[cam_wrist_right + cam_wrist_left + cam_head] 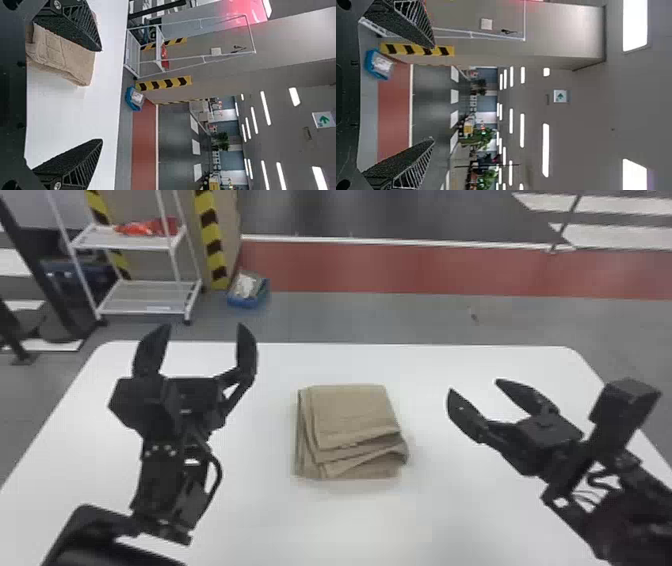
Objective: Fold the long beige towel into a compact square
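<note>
Folded into a layered, roughly square stack, the beige towel [352, 415] lies at the middle of the table, its near layers slightly uneven and fanned. My left gripper [200, 335] is to the left of the towel, open, nothing between its fingers. To the towel's right is my right gripper [472, 387], also open and apart from it. In the left wrist view my left gripper [433, 93] shows its two fingers wide apart. The right wrist view has my right gripper [102, 95] spread, with the towel [63, 55] partly behind one finger.
The white table [480, 510] spans the area under both arms. Beyond its far edge stand a white rack [145, 297] and a blue box [248, 292] on the floor, near a yellow-and-black striped post [210, 237].
</note>
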Controlling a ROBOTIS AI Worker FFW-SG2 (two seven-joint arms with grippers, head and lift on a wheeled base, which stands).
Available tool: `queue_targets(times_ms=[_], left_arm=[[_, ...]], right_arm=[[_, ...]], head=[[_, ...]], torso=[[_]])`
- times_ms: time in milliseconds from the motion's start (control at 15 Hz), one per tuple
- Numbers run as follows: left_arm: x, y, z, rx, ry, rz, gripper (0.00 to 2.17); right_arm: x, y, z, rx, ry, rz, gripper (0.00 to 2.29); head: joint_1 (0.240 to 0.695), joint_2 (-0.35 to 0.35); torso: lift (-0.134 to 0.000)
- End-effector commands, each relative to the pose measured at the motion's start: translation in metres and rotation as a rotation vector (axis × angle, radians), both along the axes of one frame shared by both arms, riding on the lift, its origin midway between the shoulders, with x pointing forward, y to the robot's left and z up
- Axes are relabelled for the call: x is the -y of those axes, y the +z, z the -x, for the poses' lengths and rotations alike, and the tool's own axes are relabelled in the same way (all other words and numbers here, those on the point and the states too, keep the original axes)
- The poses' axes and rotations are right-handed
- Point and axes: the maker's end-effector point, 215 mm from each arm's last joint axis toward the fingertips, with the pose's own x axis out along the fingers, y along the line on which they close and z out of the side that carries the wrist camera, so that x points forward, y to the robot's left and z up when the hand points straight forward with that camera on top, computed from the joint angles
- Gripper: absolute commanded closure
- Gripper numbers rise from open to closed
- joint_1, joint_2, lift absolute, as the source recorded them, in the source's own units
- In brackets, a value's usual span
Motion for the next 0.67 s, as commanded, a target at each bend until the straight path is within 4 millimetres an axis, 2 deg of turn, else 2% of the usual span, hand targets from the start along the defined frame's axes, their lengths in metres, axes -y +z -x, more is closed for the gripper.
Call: queue_targets(times_ms=[0,133,333,400,467,600], left_arm=[[-0.020,-0.013,0.005,-0.011,0.010,-0.002,0.03],[-0.028,-0.028,0.009,-0.047,0.007,-0.010,0.03],[-0.027,-0.046,0.012,-0.112,-0.013,-0.016,0.03],[-0.023,-0.062,0.009,-0.185,-0.032,-0.024,0.03],[-0.024,-0.068,0.007,-0.224,-0.040,-0.014,0.03],[-0.023,-0.068,0.008,-0.244,-0.044,-0.006,0.03]], right_arm=[[0.022,0.011,0.000,0.088,-0.038,0.011,0.07],[0.042,0.018,0.004,0.152,-0.087,0.019,0.07],[0.071,0.022,0.008,0.193,-0.204,0.051,0.07],[0.074,0.025,0.012,0.217,-0.220,0.048,0.07],[0.077,0.025,0.016,0.227,-0.236,0.042,0.07],[0.072,0.026,0.025,0.252,-0.279,0.038,0.07]], head=[[0.684,-0.048],[0.685,-0.048],[0.695,-0.072],[0.695,-0.082],[0.695,-0.092],[0.695,-0.110]], torso=[[-0.124],[-0.124],[-0.124],[-0.124],[-0.124],[-0.124]])
